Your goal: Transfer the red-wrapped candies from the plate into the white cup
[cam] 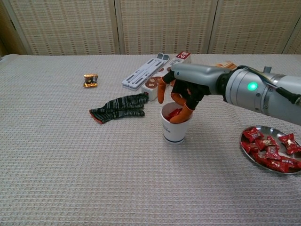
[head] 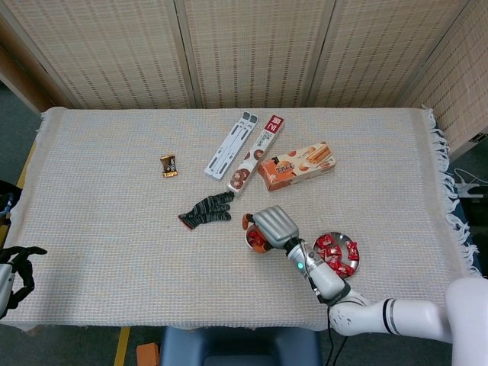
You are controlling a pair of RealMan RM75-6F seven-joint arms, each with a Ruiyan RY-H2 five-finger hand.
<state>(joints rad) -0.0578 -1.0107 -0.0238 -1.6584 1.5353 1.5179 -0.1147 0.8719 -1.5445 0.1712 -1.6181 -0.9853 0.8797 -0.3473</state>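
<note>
The white cup (cam: 174, 129) stands mid-table with red-wrapped candies (cam: 175, 113) showing inside it. My right hand (cam: 186, 92) hovers just over the cup's rim, its orange-tipped fingers (cam: 161, 93) spread apart and holding nothing. In the head view the right hand (head: 274, 223) covers most of the cup (head: 252, 242). The steel plate (cam: 268, 128) lies to the right of the cup with several red-wrapped candies (cam: 273, 151) on it; the head view shows the plate (head: 357, 258) too. My left hand (head: 17, 267) hangs off the table's left edge, empty, fingers apart.
A dark knitted glove (cam: 120, 107) lies just left of the cup. Behind it are a white slotted bar (head: 230, 144), a red-and-white biscuit pack (head: 257, 152) and an orange biscuit box (head: 296, 165). A brown-wrapped sweet (cam: 90, 80) sits far left.
</note>
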